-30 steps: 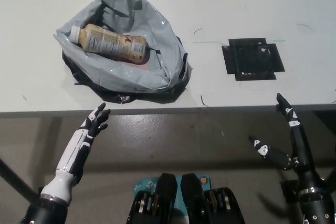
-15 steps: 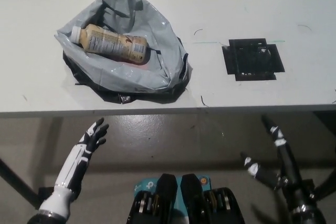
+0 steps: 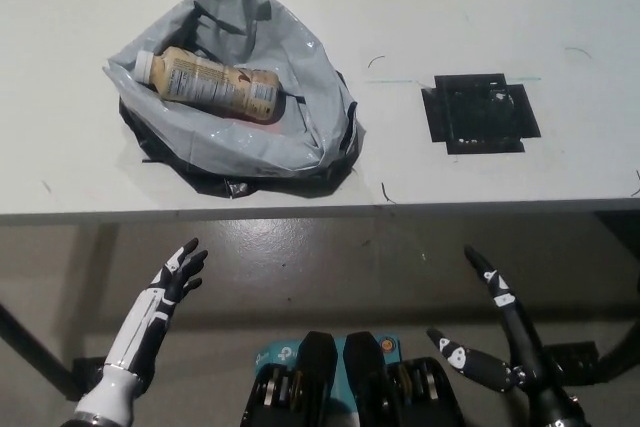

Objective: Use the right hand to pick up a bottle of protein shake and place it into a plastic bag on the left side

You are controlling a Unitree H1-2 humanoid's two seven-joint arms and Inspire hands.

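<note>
A tan protein shake bottle (image 3: pixel 208 82) with a white cap lies on its side inside the grey plastic bag (image 3: pixel 300 137) on the left part of the white table (image 3: pixel 480 7). My black right hand (image 3: pixel 498 335) is open and empty, low at the bottom right, below the table's front edge. At the lower left my white left hand (image 3: pixel 175 275) rests open, also below the table edge and apart from the bag.
A black square mark (image 3: pixel 482 112) lies on the table right of the bag. The table's front edge (image 3: pixel 400 209) crosses the picture, with grey floor (image 3: pixel 330 267) beneath it.
Both hands have dropped lower, away from the table edge; the right hand has also come left. Bottle and bag have not moved.
</note>
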